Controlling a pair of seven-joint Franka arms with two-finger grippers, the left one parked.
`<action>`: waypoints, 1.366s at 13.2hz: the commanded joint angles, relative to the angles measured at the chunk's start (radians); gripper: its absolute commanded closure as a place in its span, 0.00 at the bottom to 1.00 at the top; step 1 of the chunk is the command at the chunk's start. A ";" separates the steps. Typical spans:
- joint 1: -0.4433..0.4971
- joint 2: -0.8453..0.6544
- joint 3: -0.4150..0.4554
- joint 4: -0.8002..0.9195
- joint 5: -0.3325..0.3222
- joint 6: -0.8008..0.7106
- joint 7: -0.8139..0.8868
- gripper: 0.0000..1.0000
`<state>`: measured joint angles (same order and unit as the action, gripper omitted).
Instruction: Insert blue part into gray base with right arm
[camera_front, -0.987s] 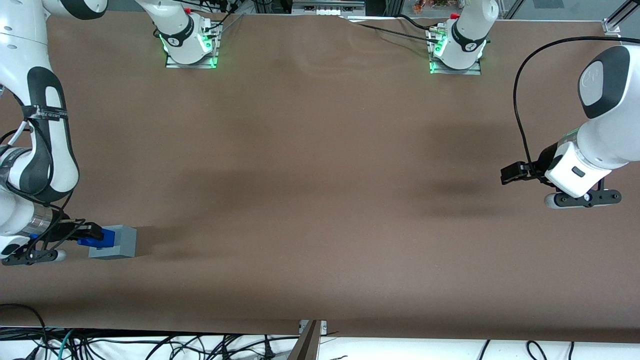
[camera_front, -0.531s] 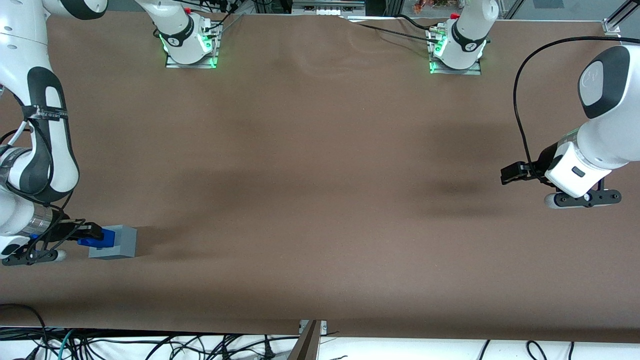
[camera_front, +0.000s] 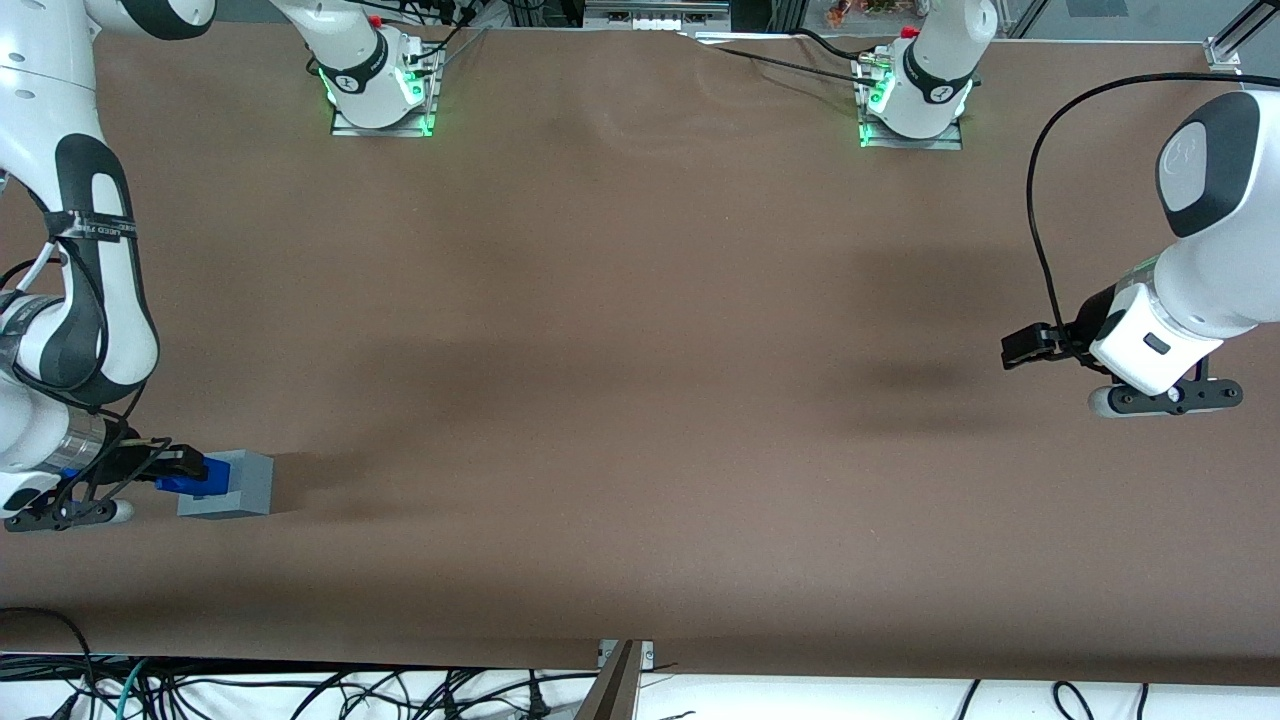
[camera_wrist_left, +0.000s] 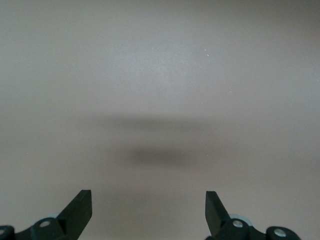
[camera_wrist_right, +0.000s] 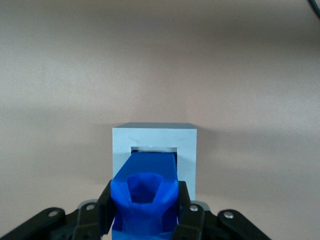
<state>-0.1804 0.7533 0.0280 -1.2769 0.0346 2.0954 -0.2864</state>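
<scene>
Gripper (camera_wrist_right: 145, 212) clamped on blue part (camera_wrist_right: 148, 187), its tip entering gray base's (camera_wrist_right: 187, 150) recess, working arm's end.

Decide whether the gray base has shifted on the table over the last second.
No. In the front view the gray base sits at the same spot on the brown table, with the gripper holding the blue part at its recess.

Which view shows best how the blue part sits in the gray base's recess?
The right wrist view: the hand grips the blue part, its tip entering the gray base. The front view shows both small, partly hidden by the hand. The left wrist view shows neither.
</scene>
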 joint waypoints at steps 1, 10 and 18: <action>-0.010 0.050 0.003 0.028 -0.021 0.005 -0.020 0.69; -0.001 0.044 0.009 0.091 -0.021 -0.029 -0.019 0.69; -0.002 0.052 0.007 0.087 -0.019 -0.029 -0.020 0.69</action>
<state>-0.1780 0.7867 0.0306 -1.2228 0.0261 2.0900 -0.2932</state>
